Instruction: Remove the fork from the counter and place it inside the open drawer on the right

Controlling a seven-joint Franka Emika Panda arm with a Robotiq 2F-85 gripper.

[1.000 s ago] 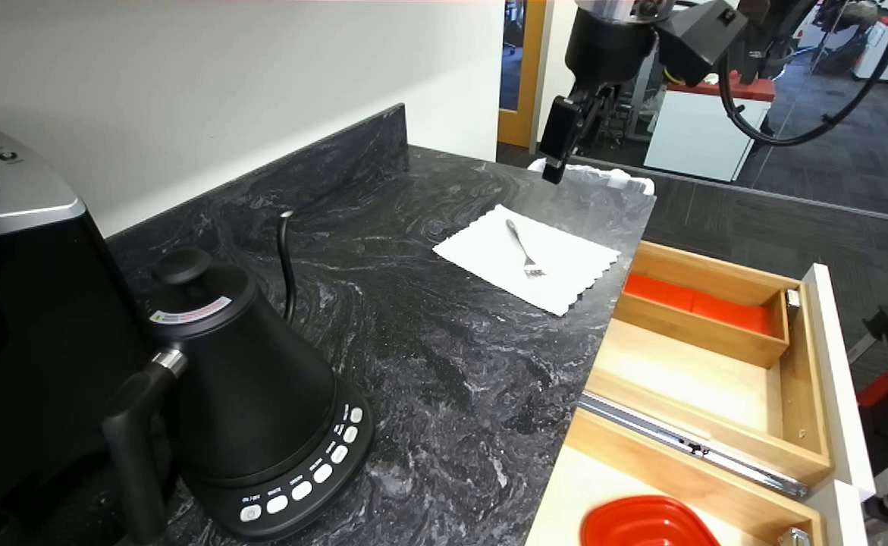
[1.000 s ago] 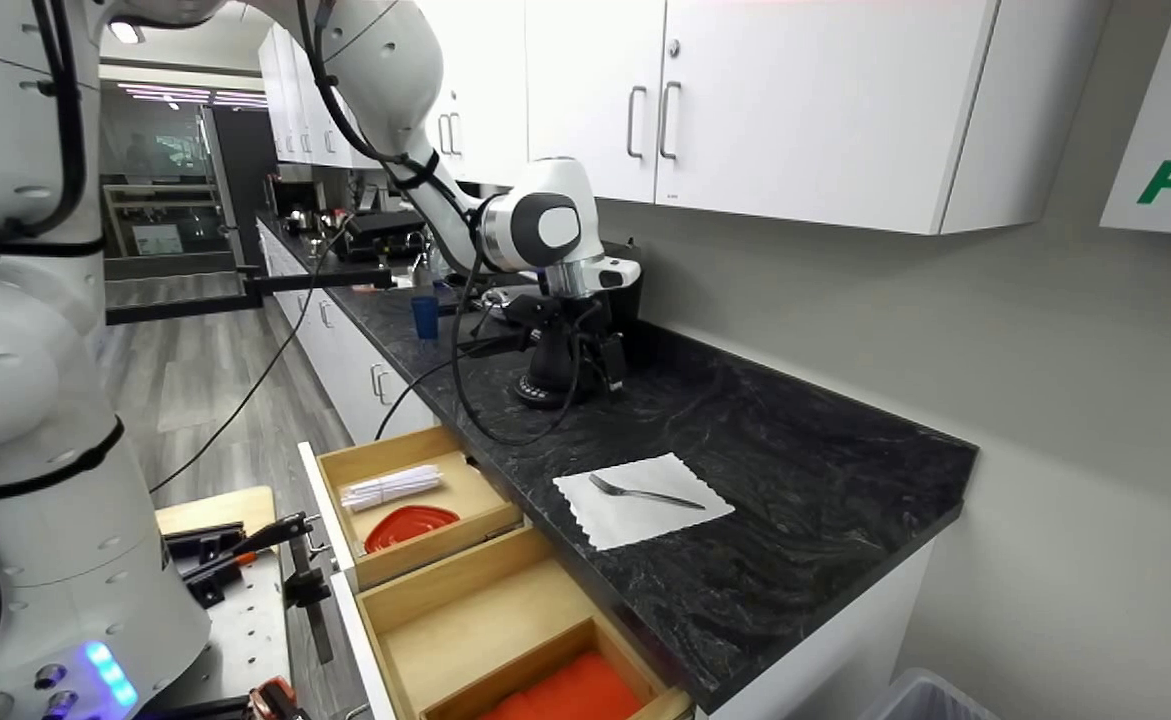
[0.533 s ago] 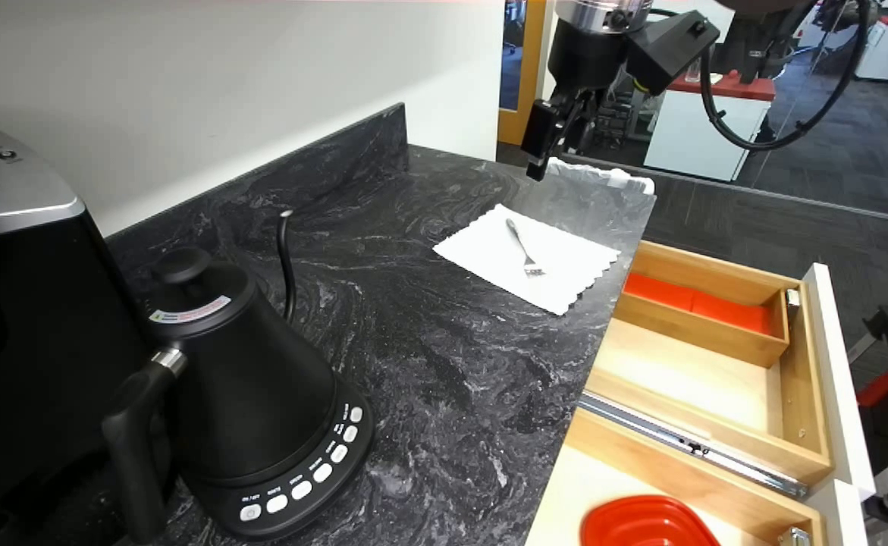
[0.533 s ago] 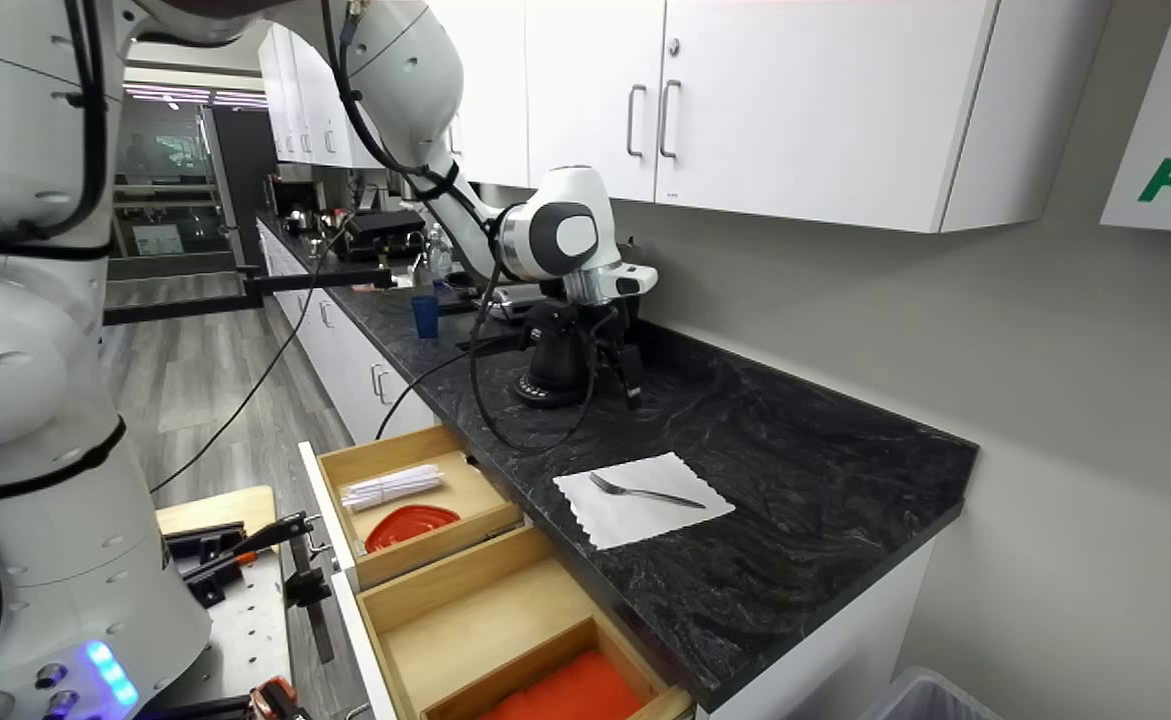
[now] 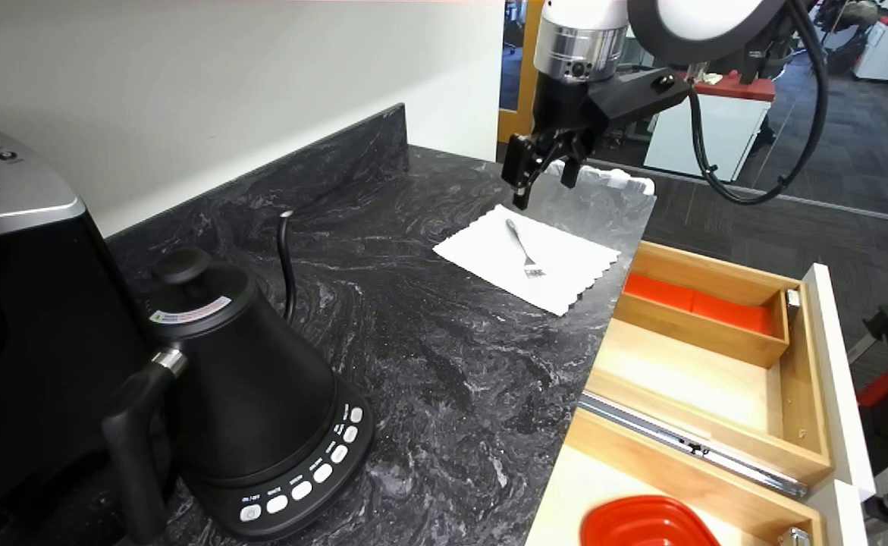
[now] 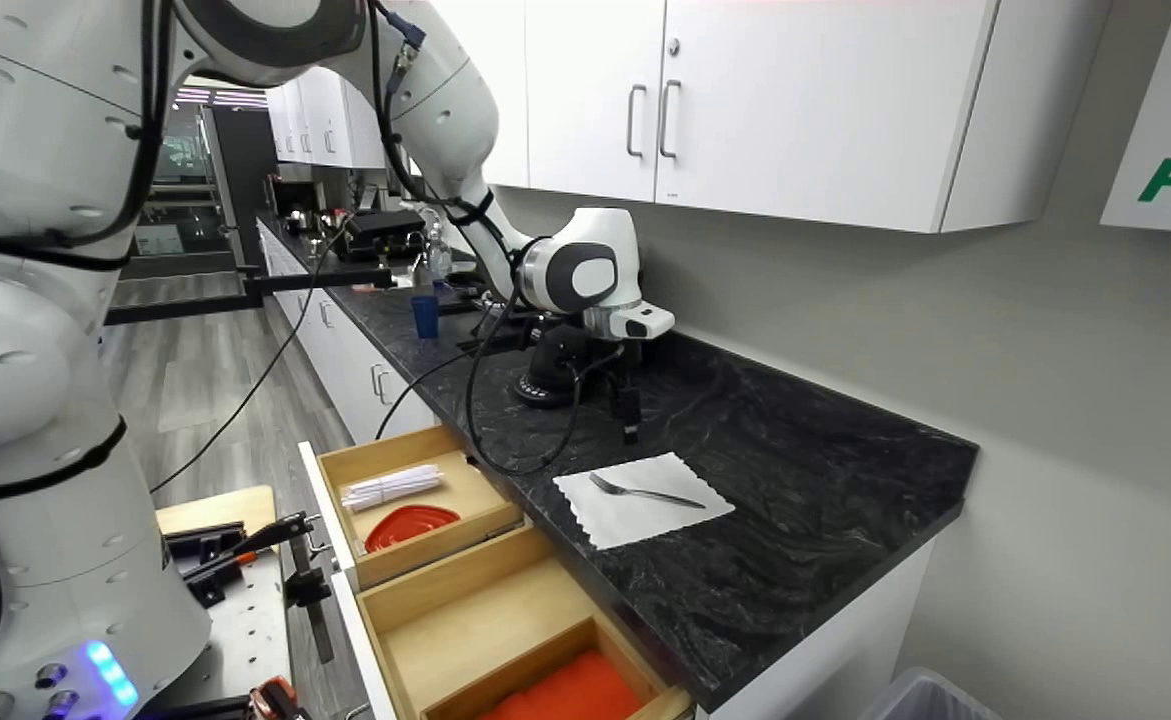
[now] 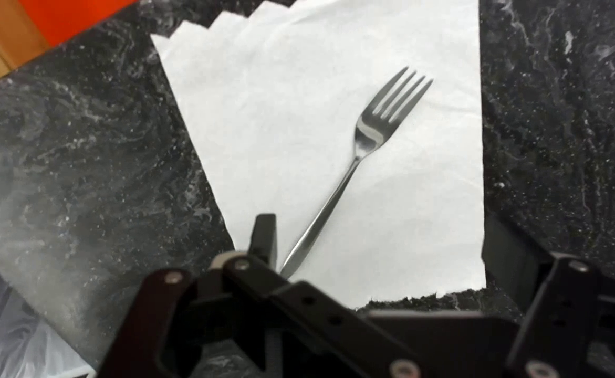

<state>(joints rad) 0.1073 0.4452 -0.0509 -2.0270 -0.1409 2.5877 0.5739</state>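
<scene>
The silver fork (image 5: pixel 520 241) lies on the white napkin on the dark marbled counter (image 5: pixel 428 356). It also shows in an exterior view (image 6: pixel 642 492), and in the wrist view (image 7: pixel 373 137) its tines point up and right. There its handle end reaches one finger of my gripper (image 7: pixel 383 239) and is partly hidden. My gripper is open and empty, above the counter by the napkin, also in both exterior views (image 5: pixel 544 194) (image 6: pixel 629 415). The pale-wood drawer (image 5: pixel 705 368) with the orange-red lined compartment stands open below the counter edge, also in an exterior view (image 6: pixel 475 625).
The napkin (image 5: pixel 481 243) lies near the counter's front edge. A black kettle (image 5: pixel 254 394) stands on its base. A neighbouring open drawer (image 6: pixel 465 480) holds a red dish (image 6: pixel 410 525) and white sticks (image 6: pixel 392 487). Wall cabinets (image 6: pixel 795 110) hang above the counter.
My gripper has moved over the counter towards the napkin and come lower. It has turned, so both fingers now show apart in an exterior view. The fork and drawers have not moved.
</scene>
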